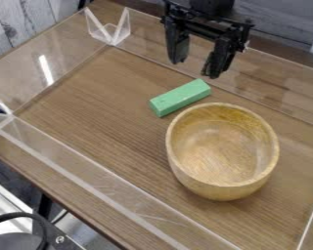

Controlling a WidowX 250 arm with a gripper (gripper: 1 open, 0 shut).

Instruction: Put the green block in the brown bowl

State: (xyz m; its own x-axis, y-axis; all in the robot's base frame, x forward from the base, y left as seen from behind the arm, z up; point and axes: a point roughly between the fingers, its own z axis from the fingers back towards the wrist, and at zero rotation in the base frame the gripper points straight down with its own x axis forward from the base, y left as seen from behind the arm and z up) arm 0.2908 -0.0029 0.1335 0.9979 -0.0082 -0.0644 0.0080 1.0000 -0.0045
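The green block (180,98) is a small flat light-green bar lying on the wooden tabletop, just up and left of the brown bowl (222,150). That bowl is round, light tan wood with a thick rim, and nothing lies inside it. My gripper (200,59) hangs above the table behind the block, pointing down. Its black fingers stand apart with nothing between them, so it is open. A gap of bare wood separates the fingertips from the block.
Clear acrylic walls (67,166) fence the wooden tabletop (94,107) on the front, left and back. A clear bracket (110,27) stands at the back left corner. A black cable (28,232) lies below the front edge.
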